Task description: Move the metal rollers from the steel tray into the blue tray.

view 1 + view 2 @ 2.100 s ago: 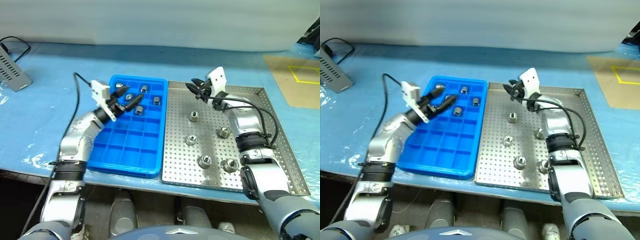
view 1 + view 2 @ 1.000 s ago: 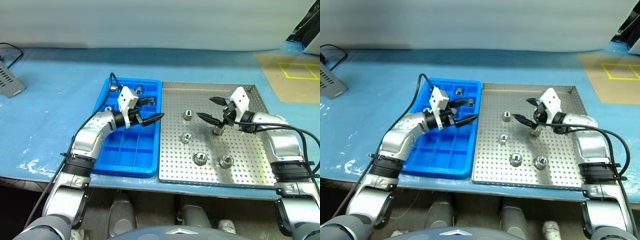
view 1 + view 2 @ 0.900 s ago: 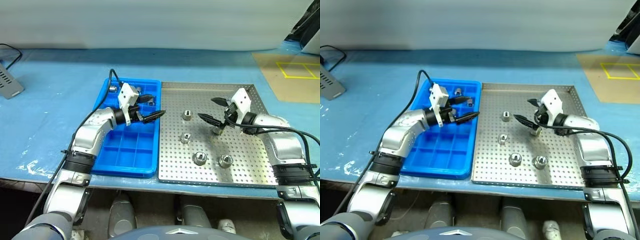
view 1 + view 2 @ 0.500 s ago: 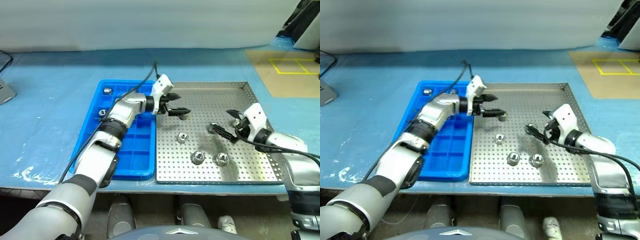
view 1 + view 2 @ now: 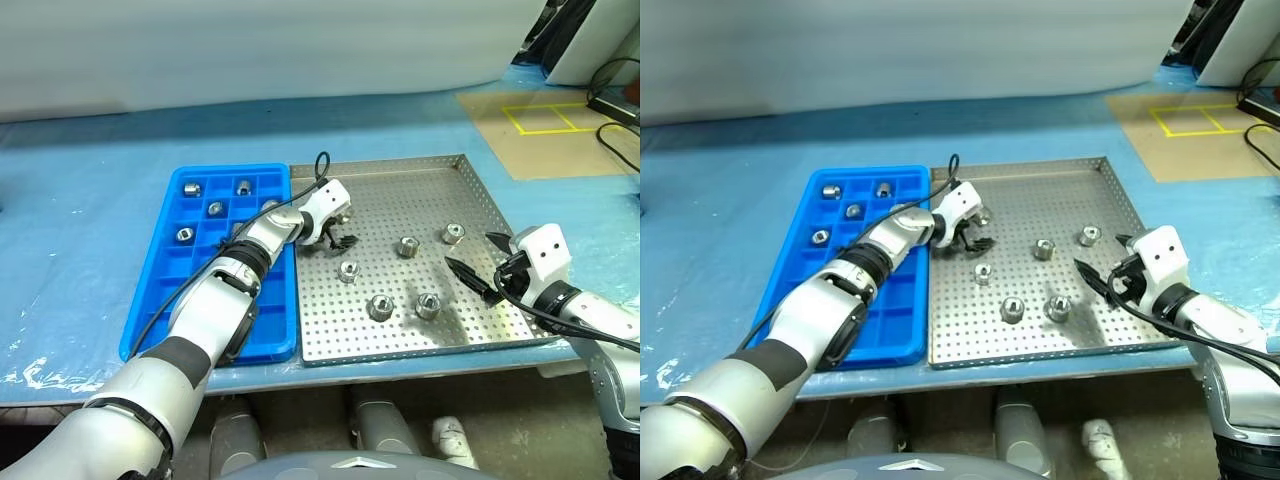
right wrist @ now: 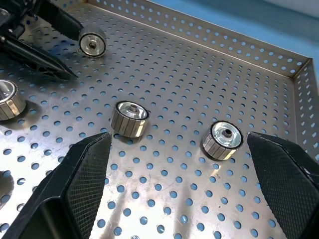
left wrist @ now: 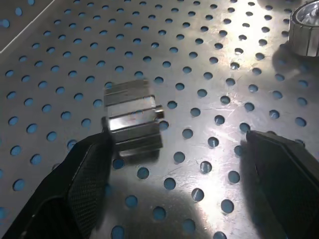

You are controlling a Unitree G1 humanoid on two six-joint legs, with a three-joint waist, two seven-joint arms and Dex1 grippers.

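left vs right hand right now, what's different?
The left hand reaches across the blue tray onto the steel tray, low over the floor with a roller lying between its fingers; the right hand hangs over the steel tray's right rim with nothing between its fingers. The left is beside a roller; the right is clear of the nearest rollers. Both are open and empty.

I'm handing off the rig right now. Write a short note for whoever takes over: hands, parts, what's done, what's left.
Left hand: open, empty, low over the steel tray with a roller lying on its side between its fingers.
Right hand: open, empty, over the tray's right edge.
Done: six rollers sit in the blue tray, far compartments.
Left: six rollers still on the steel tray, including four mid-tray.
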